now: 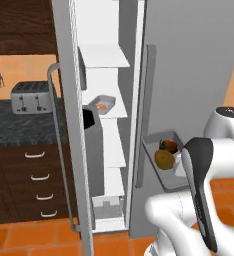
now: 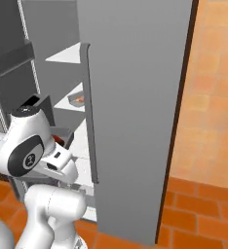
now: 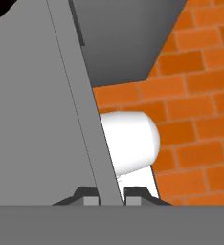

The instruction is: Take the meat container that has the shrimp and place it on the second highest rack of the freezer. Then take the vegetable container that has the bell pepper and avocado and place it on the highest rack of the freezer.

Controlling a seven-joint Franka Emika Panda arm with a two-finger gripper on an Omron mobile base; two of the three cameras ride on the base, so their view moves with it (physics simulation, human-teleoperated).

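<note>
Nearest, at the bottom centre of the hand view, the claw [image 3: 110,198] is being seen pinched on the thin grey rim of the veg container [image 1: 165,162], a tip pressing on each side of the wall.

In the left base view that container is being carried at centre right, just in front of the closed grey door, w/ the avocado [image 1: 164,159] sitting in it and a red-and-dark piece, prob. the bell pepper [image 1: 169,145], touching it at the back. The tray is being held roughly level, beside the open freezer [image 1: 109,125] but not yet inside it.

Further back, at mid-frame, the meat container [image 1: 105,104] w/ the shrimp [image 1: 102,106] is being seen resting on the second highest rack [image 1: 109,113], so step 1 is being judged as done. The highest rack [image 1: 103,56], above it at upper centre, is being left bare.

Step in hand, as judged: transport of the veg tray to the top shelf. Next move is being judged to need a clear lift, then a swing left and inward past the door edge, tray kept level so the contents aren't being tipped, before release.
</note>
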